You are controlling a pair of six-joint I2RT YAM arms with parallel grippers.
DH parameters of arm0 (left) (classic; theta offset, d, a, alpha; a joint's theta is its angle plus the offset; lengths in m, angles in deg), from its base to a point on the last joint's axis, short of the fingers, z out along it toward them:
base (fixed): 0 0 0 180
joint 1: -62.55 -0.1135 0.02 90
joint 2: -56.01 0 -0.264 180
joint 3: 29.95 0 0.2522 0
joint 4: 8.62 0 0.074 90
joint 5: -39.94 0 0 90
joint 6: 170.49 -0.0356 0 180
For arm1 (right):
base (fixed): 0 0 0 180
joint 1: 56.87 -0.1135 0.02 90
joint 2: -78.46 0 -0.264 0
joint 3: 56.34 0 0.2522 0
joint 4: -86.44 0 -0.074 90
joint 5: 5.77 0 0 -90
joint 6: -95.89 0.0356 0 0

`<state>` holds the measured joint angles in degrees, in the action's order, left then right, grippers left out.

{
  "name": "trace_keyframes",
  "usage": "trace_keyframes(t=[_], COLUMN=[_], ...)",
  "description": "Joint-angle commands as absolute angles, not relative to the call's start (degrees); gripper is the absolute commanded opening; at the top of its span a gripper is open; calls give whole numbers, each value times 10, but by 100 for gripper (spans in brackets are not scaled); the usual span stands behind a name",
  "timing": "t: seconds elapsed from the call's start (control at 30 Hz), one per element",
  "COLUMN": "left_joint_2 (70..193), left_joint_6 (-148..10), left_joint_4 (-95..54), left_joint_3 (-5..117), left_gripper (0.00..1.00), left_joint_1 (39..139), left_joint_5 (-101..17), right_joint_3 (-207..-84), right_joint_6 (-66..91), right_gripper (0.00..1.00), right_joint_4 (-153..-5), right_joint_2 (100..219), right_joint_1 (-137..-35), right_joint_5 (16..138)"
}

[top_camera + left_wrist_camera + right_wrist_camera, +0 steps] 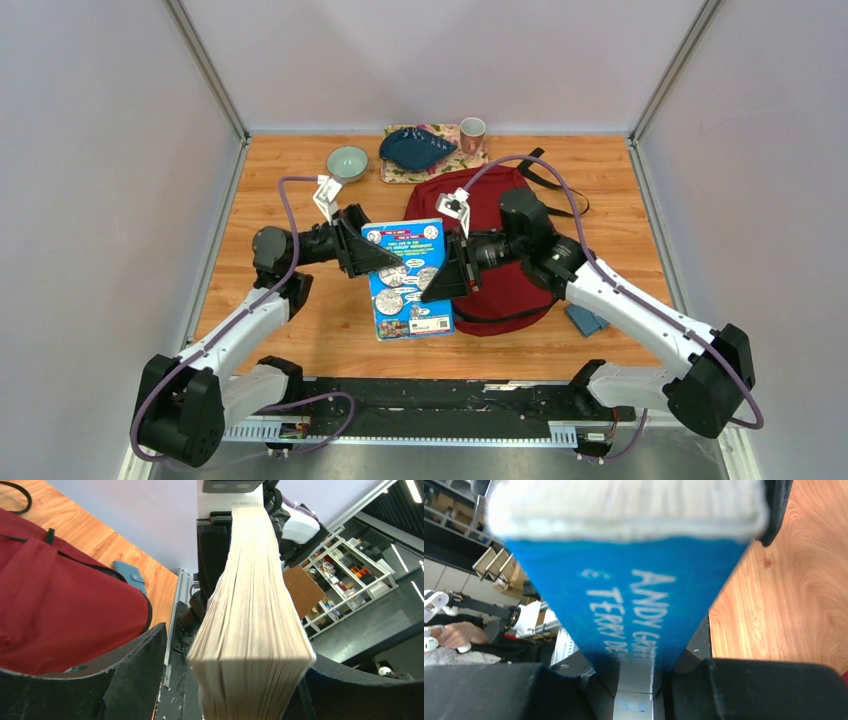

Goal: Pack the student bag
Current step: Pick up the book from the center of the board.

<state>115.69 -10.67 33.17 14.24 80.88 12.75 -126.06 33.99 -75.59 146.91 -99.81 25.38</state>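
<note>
The student bag [515,285], dark red with black straps, lies flat right of the table's middle; it also shows in the left wrist view [60,605]. A thick blue book [408,280] is held tilted just left of it, partly over its edge. My right gripper [437,283] is shut on the book's blue spine [634,590], with a finger on each side. My left gripper [383,258] is open around the opposite page edge [250,580]: the right finger [350,690] touches the pages and the left finger [125,675] stands off with a gap.
A small blue wallet [585,320] lies on the wood at the bag's right, also in the left wrist view [131,575]. At the back stand a pale green bowl [347,162], a dark blue cap [415,148] on a patterned mat [400,172], and a cup [472,133].
</note>
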Motion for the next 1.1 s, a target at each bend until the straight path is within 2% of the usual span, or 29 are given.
trace_keyframes(t=[0.0, 0.03, 0.07, 0.13, 0.17, 0.23, 0.27, 0.33, 0.37, 0.43, 0.47, 0.57, 0.67, 0.83, 1.07], left_joint_2=[1167, 1169, 1170, 1170, 1169, 1167, 1166, 1157, 1153, 1138, 1132, 1114, 1088, 1039, 998], left_joint_6=[-101, -101, -101, -99, -99, -104, -108, -132, -146, -199, -218, -295, -357, -380, -330], left_joint_4=[387, 387, 387, 387, 386, 378, 373, 344, 327, 256, 230, 84, 8, -36, 33], left_joint_3=[171, 170, 169, 164, 162, 157, 155, 148, 147, 144, 146, 165, 181, 161, 104], left_gripper=[72, 67, 52, 34, 17, 2, 0, 0, 0, 0, 0, 0, 0, 0, 0], left_joint_1=[827, 829, 829, 829, 829, 829, 829, 830, 830, 829, 829, 829, 829, 829, 829], left_joint_5=[142, 144, 146, 148, 148, 147, 145, 136, 120, 99, 74, 24, -46, -151, -259], right_joint_3=[-1342, -1350, -1352, -1353, -1353, -1352, -1351, -1347, -1345, -1337, -1335, -1315, -1287, -1235, -1156], right_joint_6=[204, 196, 189, 187, 188, 196, 201, 224, 232, 253, 259, 282, 331, 388, 422], right_gripper=[1, 0, 1, 1, 2, 3, 7, 10, 23, 38, 49, 60, 66, 66, 67], right_joint_4=[-635, -624, -609, -603, -596, -591, -589, -591, -591, -591, -591, -592, -592, -595, -636], right_joint_2=[1489, 1494, 1497, 1504, 1507, 1511, 1511, 1511, 1509, 1503, 1498, 1472, 1454, 1394, 1299], right_joint_1=[-996, -992, -988, -976, -970, -955, -949, -932, -926, -915, -913, -909, -908, -904, -904], right_joint_5=[203, 207, 213, 229, 236, 265, 280, 313, 328, 373, 387, 460, 559, 700, 728])
